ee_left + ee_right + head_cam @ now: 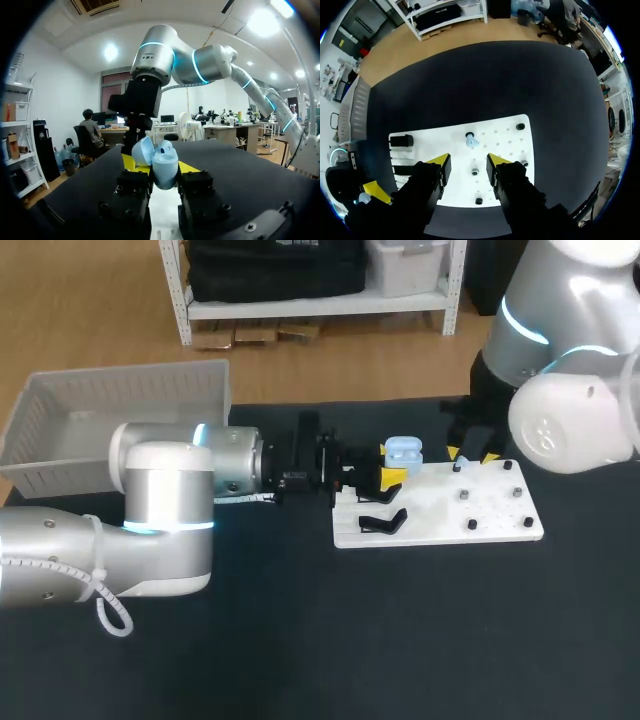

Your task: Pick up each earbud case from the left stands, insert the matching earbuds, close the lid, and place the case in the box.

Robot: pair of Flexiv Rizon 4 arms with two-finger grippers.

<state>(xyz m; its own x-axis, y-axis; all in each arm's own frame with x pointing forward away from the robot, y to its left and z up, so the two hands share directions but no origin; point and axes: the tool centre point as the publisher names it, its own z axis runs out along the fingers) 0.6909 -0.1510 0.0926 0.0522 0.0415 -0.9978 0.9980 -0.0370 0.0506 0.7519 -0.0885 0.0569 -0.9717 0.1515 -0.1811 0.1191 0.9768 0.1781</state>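
Item: pale blue rounded plastic earbud case, lid open, pinched in my left pincer; my right pincer spread over the small blue earbud just ahead, where an off-centre close may knock it off the white pegged board.

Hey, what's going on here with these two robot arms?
The left gripper holds a light blue earbud case with its lid open, at the left end of the white board. The right gripper hangs open above the board, with a small light blue earbud on a peg just ahead of its fingers, not yet grasped. The white box sits at the table's far left, behind the left arm.
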